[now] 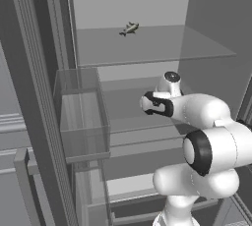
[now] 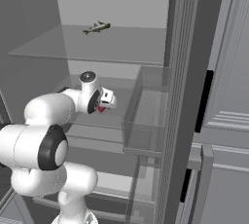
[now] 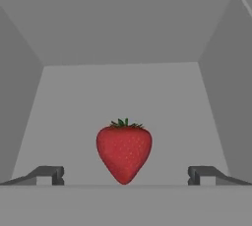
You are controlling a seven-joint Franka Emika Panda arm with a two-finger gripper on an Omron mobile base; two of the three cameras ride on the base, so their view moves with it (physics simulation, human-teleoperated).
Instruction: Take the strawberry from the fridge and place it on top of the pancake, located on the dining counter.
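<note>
gripper (image 3: 125,176) spread wide, grasping nothing | strawberry (image 3: 124,151) centred between, gaps both sides

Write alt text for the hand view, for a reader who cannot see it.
A bright red strawberry with a green leafy top sits point down on a grey shelf inside the fridge, centred ahead of the open gripper. The two dark fingertips stand wide apart on either side of the berry, not touching it. Plain grey walls close in behind and on both sides.

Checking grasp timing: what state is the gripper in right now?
Gripper: open, jaws wide apart and holding nothing; small bright red strawberry sits between them, ungripped.
</note>
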